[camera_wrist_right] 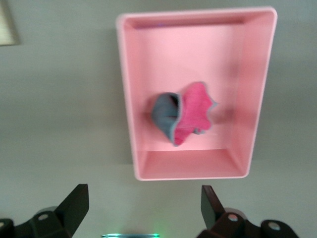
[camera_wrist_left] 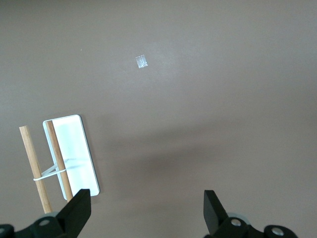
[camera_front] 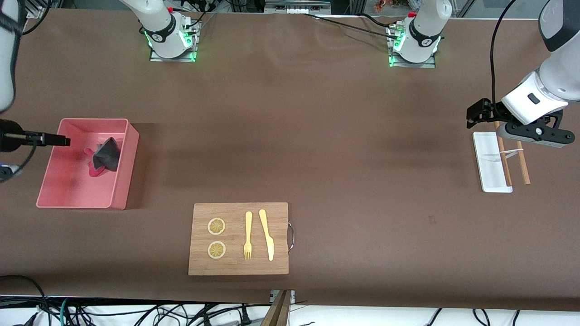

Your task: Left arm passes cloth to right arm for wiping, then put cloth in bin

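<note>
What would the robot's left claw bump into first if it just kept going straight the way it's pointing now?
Probably bare table. The left gripper points down with fingers open and empty; the white tray and the wooden sticks lie just off to one side. Depth is hard to judge.

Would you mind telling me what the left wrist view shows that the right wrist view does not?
Only the left wrist view shows the white tray, the two wooden sticks tied with a white band, and a small clear scrap on the table. Only the right wrist view shows the cloth, crumpled inside the pink bin. Both share the brown table and an open, empty gripper: the left gripper near the tray, the right gripper near the bin.
</note>
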### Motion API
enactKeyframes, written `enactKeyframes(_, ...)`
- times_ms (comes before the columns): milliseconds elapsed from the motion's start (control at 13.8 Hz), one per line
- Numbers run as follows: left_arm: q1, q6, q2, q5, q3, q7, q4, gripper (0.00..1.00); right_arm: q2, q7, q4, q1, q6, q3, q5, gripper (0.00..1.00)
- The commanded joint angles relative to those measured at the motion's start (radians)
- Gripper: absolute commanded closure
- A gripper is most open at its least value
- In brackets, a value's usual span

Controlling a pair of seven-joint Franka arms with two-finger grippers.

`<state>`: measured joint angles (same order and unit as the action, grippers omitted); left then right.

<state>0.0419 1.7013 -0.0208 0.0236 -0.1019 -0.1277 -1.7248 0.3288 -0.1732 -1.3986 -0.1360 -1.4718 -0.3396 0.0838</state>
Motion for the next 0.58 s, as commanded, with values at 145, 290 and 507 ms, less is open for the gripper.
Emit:
enactKeyframes(145,0.003,-0.014,0.002,-0.017,0.001,-0.001,0.005,0.0,-0.163,0.024,-0.031,0.009,0.051,0.151,-0.107,0.0)
enactKeyframes(290,0.003,-0.014,0.002,-0.017,0.001,-0.001,0.005,0.0,-0.22,0.026,-0.031,0.012,0.044,0.171,-0.124,0.0)
enactKeyframes(507,0.003,-0.014,0.002,-0.017,0.001,-0.001,0.007,0.0,-0.255,0.032,-0.04,0.024,0.013,0.175,-0.134,0.0)
